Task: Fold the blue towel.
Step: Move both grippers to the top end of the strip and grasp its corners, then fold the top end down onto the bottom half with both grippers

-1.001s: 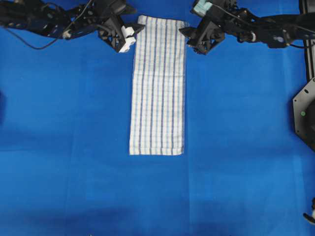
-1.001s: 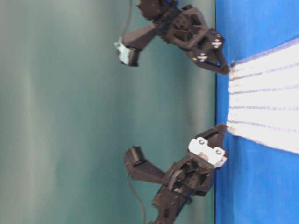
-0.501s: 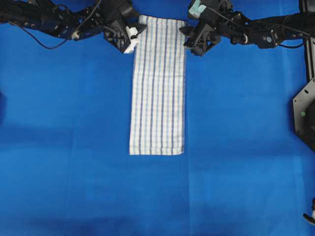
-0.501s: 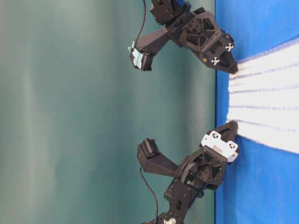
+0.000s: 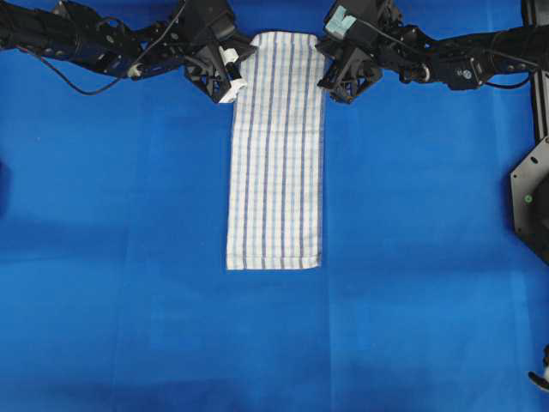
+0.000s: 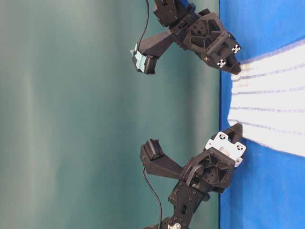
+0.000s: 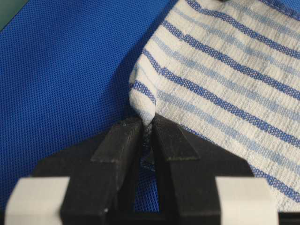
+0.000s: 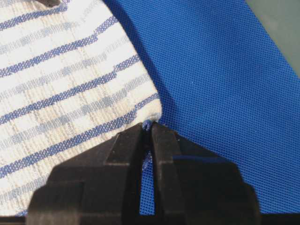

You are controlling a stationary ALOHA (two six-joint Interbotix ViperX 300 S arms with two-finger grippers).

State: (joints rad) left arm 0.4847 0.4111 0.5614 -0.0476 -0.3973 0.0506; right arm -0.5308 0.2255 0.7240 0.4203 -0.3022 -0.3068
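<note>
The blue towel (image 5: pixel 276 154) is a long white strip with thin blue stripes, lying lengthwise on the blue table cover (image 5: pixel 111 257). My left gripper (image 5: pixel 237 67) is shut on its far left corner, and the left wrist view shows the corner (image 7: pixel 145 105) pinched between the black fingers. My right gripper (image 5: pixel 327 66) is shut on the far right corner, and the right wrist view shows that corner (image 8: pixel 140 110) caught at the fingertips. In the table-level view both grippers, left (image 6: pixel 237 131) and right (image 6: pixel 234 68), hold the towel's end (image 6: pixel 267 102) slightly raised off the table.
A black base plate (image 5: pixel 532 202) sits at the right edge of the overhead view. Both arms stretch along the far edge of the table. The table cover spreads flat on all sides of the towel.
Both grippers have moved in to the towel's far corners and shut on them. The far end of the towel has lifted slightly and drawn a little toward the near side.
</note>
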